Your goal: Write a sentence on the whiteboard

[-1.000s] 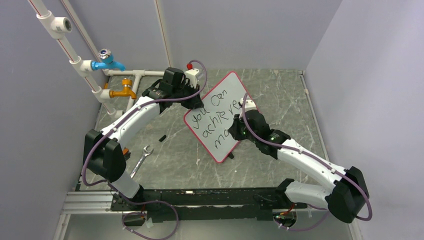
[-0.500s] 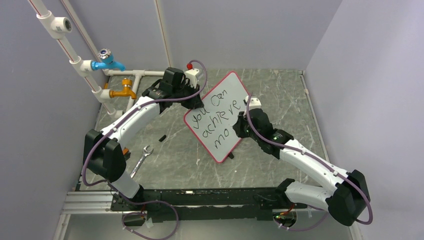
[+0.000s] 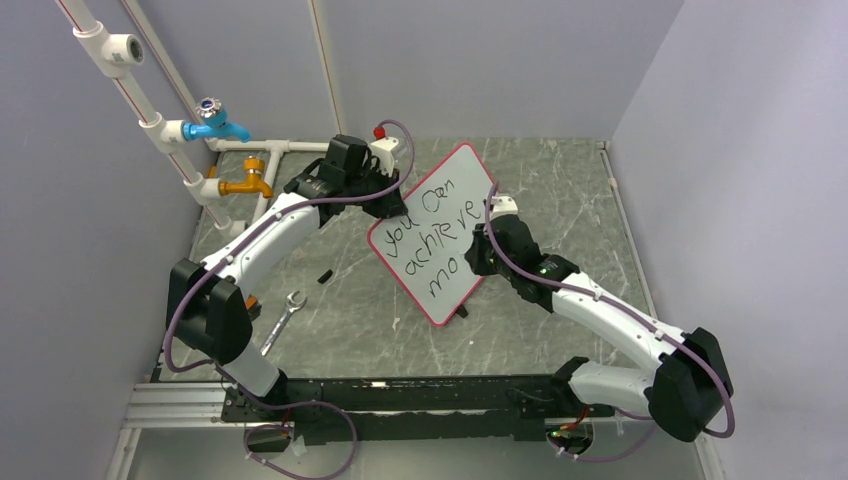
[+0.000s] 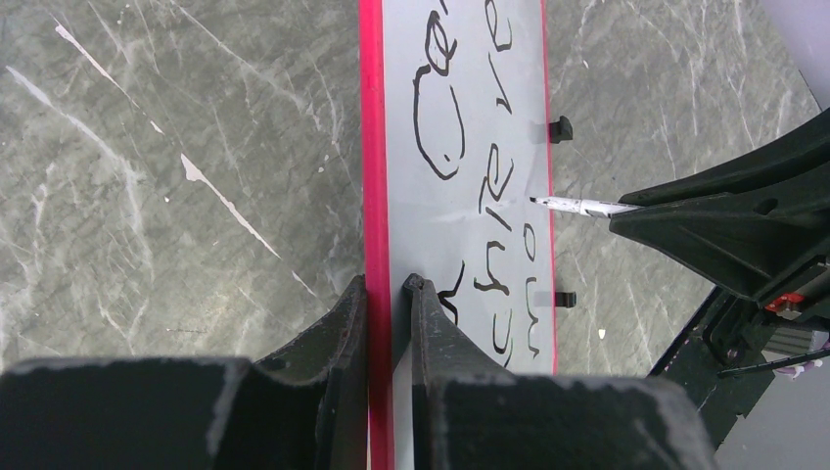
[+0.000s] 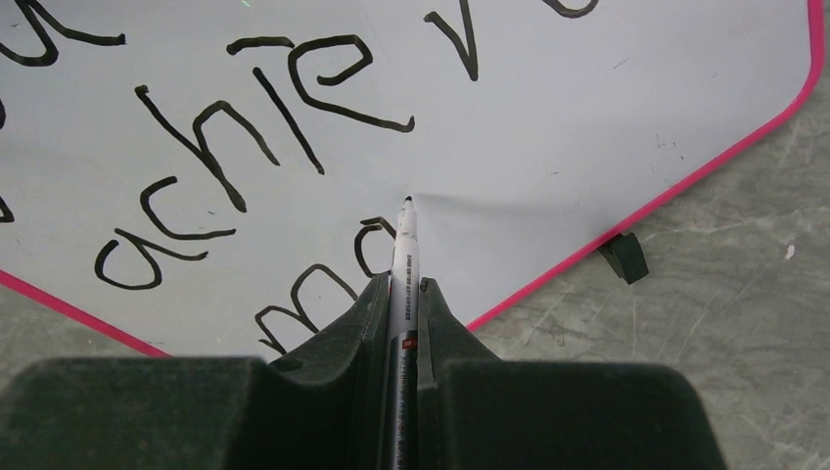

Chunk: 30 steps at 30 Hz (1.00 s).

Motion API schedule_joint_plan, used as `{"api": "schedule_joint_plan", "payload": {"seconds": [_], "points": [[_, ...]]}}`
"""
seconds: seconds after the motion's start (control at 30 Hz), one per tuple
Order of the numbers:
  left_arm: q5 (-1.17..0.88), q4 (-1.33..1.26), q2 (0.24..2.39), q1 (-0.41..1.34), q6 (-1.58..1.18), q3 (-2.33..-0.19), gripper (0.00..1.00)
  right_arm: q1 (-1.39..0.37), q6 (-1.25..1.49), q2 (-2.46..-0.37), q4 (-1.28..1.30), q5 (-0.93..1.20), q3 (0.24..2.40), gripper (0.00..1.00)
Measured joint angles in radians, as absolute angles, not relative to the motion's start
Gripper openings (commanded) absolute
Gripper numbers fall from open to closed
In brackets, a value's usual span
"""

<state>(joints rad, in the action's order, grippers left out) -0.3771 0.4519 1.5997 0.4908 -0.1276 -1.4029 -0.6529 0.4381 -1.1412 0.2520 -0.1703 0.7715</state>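
From above: pinching the left gripper (image 3: 388, 205) almost closed on the upper left rim of the whiteboard (image 3: 440, 230), propping that glossy, pink-rimmed, round-cornered board tilted on the grey marbled table (image 3: 570, 190), reaching inward with both elbows bent. At the left wrist: squeezing the black jaws on either side of the thin rim. At the right wrist: clamping the right gripper (image 5: 404, 284) tight on a slim white marker (image 5: 403, 245), pointing its black tip at the white face just below the handwritten "achieve", seemingly touching.
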Motion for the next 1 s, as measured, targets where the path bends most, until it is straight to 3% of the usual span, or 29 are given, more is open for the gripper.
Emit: {"api": "schedule_joint_plan", "payload": {"seconds": [0.6,1.0], "points": [[-0.372,0.452,1.600,0.492,-0.126,-1.403,0.00,-0.643,0.439,-1.171,0.214,-0.129,0.781,0.00],[-0.369,0.453,1.600,0.492,-0.126,-1.403,0.00,-0.638,0.477,-1.093,0.169,-0.129,0.650,0.00]]}}
